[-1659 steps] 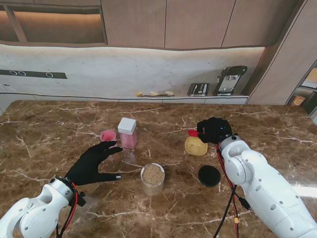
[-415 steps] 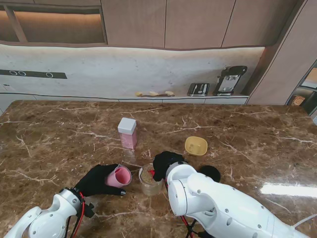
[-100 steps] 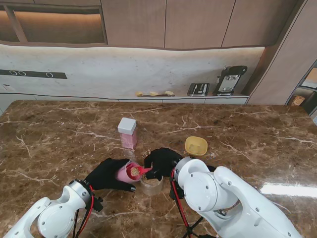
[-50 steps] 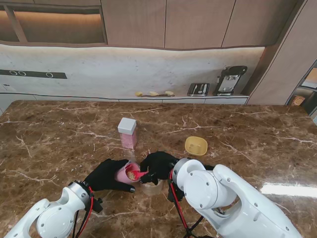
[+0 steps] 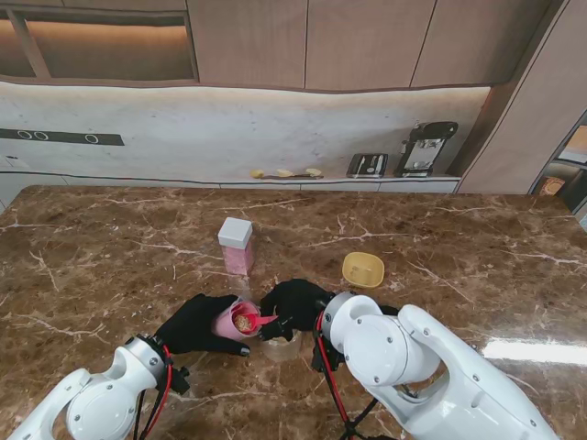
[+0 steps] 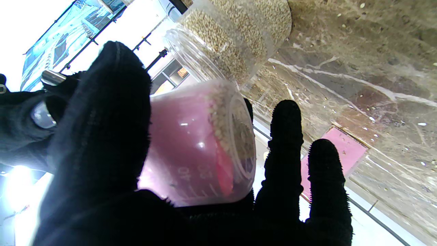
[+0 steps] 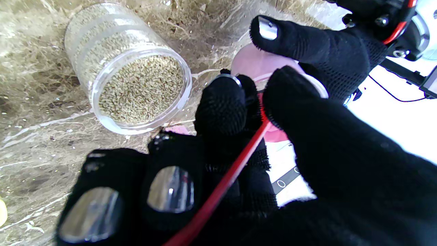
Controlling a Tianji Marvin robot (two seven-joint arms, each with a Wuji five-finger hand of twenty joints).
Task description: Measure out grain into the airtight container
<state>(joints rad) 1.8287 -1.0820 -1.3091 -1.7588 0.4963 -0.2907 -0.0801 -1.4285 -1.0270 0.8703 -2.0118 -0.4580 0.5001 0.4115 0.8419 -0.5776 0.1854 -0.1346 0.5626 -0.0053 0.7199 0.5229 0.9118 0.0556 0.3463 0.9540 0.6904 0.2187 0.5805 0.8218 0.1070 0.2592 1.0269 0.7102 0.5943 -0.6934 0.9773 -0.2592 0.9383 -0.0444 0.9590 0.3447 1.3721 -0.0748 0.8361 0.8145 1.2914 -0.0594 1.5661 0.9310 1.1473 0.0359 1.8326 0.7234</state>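
My left hand (image 5: 194, 324) is shut on a pink measuring cup (image 5: 231, 321), tilted with its mouth toward my right hand. Grain lies in the cup (image 6: 198, 143), against its lower side. My right hand (image 5: 293, 305) pinches a red spoon (image 5: 264, 320) whose bowl sits inside the cup's mouth; its handle (image 7: 225, 184) runs between thumb and fingers. Just under that hand stands the open clear jar of grain (image 7: 140, 89), half hidden in the stand view (image 5: 280, 345). The pink airtight container (image 5: 236, 246), white lid on, stands farther from me.
A yellow dish (image 5: 363, 269) lies to the right of the pink container, past my right hand. My white right forearm (image 5: 413, 367) covers the table nearer to me. Loose grains speckle the marble (image 6: 375, 85).
Over the last second my right hand shifted slightly left and the spoon's bowl, held at the cup's mouth with grain on it, went into the cup. My left hand stayed put.
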